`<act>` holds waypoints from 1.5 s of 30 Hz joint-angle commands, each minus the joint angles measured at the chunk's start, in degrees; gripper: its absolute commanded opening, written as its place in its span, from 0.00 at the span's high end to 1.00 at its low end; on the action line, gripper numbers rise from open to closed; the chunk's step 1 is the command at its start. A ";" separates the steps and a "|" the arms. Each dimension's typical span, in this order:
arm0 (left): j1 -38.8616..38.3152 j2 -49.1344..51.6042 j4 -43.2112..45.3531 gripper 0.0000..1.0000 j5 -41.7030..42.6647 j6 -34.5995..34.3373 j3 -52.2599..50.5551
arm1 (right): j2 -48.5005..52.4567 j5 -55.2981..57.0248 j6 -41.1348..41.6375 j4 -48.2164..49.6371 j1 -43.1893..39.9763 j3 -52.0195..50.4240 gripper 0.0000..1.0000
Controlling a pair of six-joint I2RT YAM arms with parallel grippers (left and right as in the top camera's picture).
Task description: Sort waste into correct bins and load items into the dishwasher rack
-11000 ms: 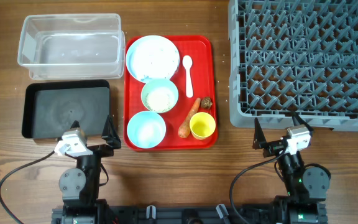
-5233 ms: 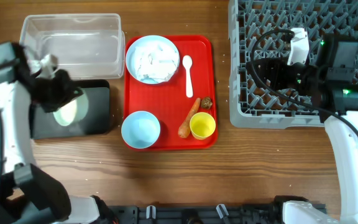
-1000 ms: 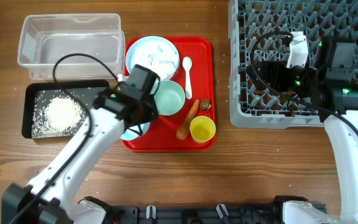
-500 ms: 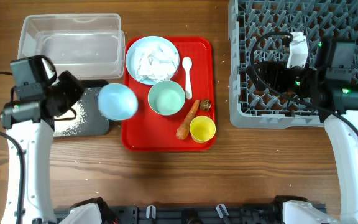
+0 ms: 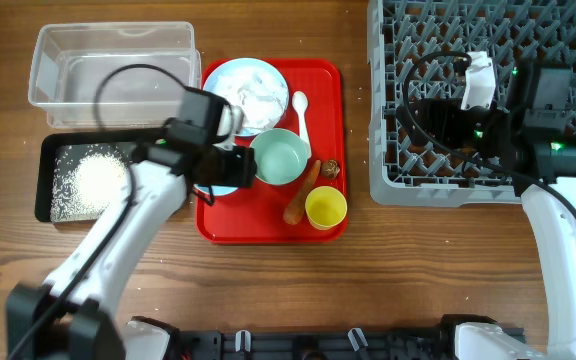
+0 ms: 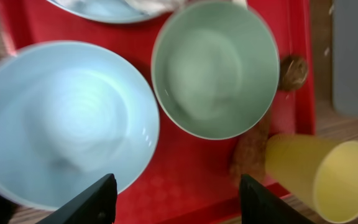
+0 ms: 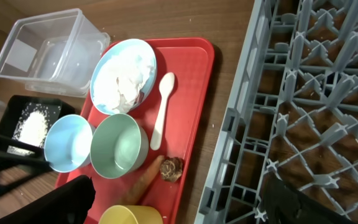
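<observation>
My left gripper (image 5: 230,168) (image 6: 182,202) is open and empty, low over the red tray, above the near rim of the pale blue bowl (image 6: 61,124) (image 5: 220,187). The green bowl (image 5: 280,157) (image 6: 215,68) stands beside it. The blue plate (image 5: 248,90) holds crumpled tissue (image 7: 126,78). The white spoon (image 5: 302,115), carrot (image 5: 303,195), brown lump (image 5: 333,168) and yellow cup (image 5: 326,207) lie on the tray. Rice (image 5: 93,182) lies in the black tray (image 5: 53,150). My right gripper (image 5: 438,120) (image 7: 188,205) is open over the grey rack (image 5: 488,60). No red wrapper shows.
The clear tub (image 5: 113,65) stands behind the black tray at the far left. The flat red serving tray (image 5: 268,225) lies between the bins and the rack. The rack's near wall (image 7: 229,174) runs close to the red tray's right edge.
My left arm has swung right from the black tray to the red tray. The blue bowl it carried now sits on the red tray, let go. The right arm has risen and moved over the grey rack.
</observation>
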 commanded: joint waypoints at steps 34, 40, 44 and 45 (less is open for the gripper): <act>-12.46 6.73 1.92 0.96 -53.05 -25.22 9.49 | 0.87 1.42 0.39 -0.81 0.17 1.11 0.10; -12.68 6.73 9.75 0.96 -54.73 -25.16 9.49 | 0.87 1.57 0.22 -0.79 0.17 1.11 0.10; -12.70 6.73 10.86 0.96 -54.66 -23.10 9.49 | 0.87 2.75 0.24 -0.74 0.17 1.11 0.10; -12.70 6.73 10.80 0.96 -54.58 -22.97 9.49 | 0.87 3.02 0.22 -0.66 0.17 1.11 0.10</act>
